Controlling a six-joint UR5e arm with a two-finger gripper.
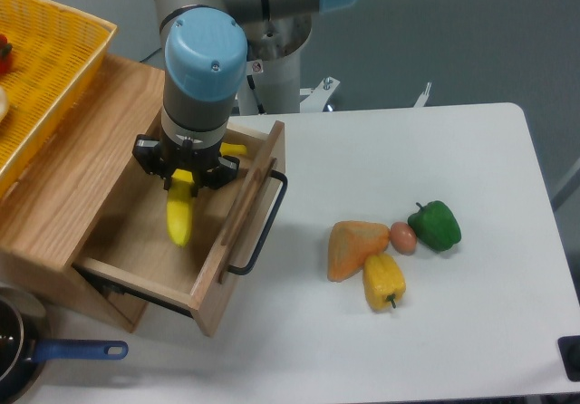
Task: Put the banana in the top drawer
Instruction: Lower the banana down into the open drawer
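Banana: held in the claw, hanging inside the open top drawer; upper part hidden under the claw, a yellow stub shows on its far side.
Claw state: closed on the banana near its upper half; fingers mostly hidden by the wrist, grip judged from the banana hanging under it.
Key relation: banana sits directly below the claw, free end pointing down toward the drawer's near wall.
Long axis: roughly parallel to the drawer's front panel, so it should fit lengthwise.
Height: cannot tell if the lower tip touches the drawer floor; looks just above it.
Edges: right-hand side, the front panel with the black handle, is near the claw; left wall is just as near.
Open room: bare drawer floor all around the banana, nothing else in it.
Next move (judgement): lower a bit, release, lift straight up to clear the front panel.
Risk: banana may roll toward the front panel on release.
Elsewhere: yellow basket on the cabinet top, well clear.
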